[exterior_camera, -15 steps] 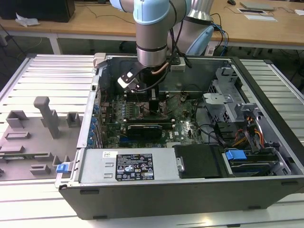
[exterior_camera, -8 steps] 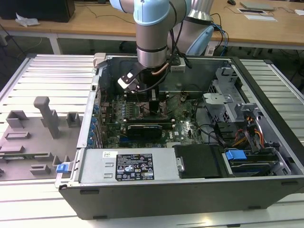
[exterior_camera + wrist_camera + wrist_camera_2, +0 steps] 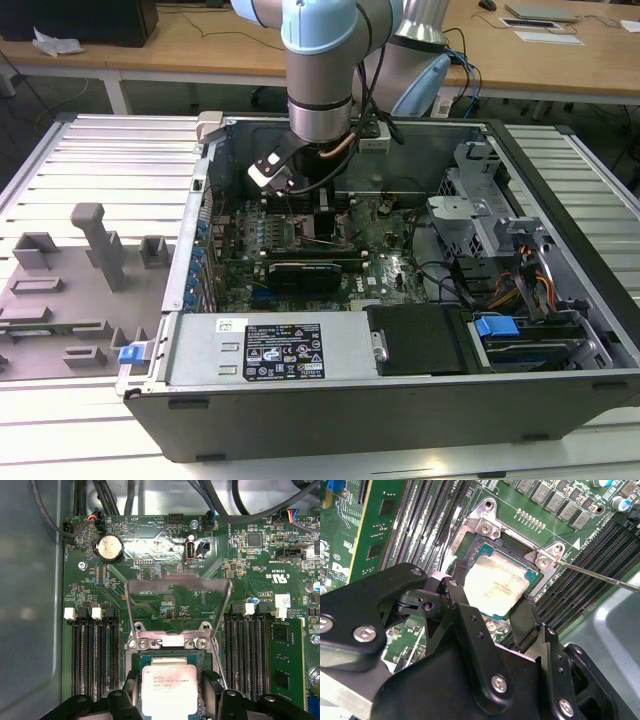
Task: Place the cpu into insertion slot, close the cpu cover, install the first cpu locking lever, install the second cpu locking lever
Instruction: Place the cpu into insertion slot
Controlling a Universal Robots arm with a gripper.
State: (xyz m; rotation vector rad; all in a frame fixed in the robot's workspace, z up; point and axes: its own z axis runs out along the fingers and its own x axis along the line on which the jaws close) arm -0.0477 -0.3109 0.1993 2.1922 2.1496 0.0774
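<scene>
1. Dark-grey case (image 3: 400, 430): in the exterior view I see the arm (image 3: 320, 70) reaching straight down into it. That wide view is my check on clearance from the walls.
2. Green board (image 3: 165, 555) lies flat under the tool.
3. Gripper (image 3: 492, 605): its fingers (image 3: 457, 602) press on two opposite edges of the cpu, so I read it as clamped on the chip.
4. Cover (image 3: 177, 584) stands raised just beyond the fingertips, clear of the way down. The first wrist view gives me this.
5. Slot (image 3: 512, 540) sits directly below the fingers, its dark frame showing past the chip's far edge.
6. Cpu (image 3: 169, 687) is between the fingers, over the slot. I cannot tell whether it is seated or just above.
   - My judgement is to keep it flat and square to the frame and use no force. A tilted corner could bend contacts.
   - The first wrist view, looking down, suits squareness. The second wrist view, oblique, suits tilt.
7. Lever (image 3: 600, 576) is a thin rod swung out to one side of the gripper, apart from it.
</scene>
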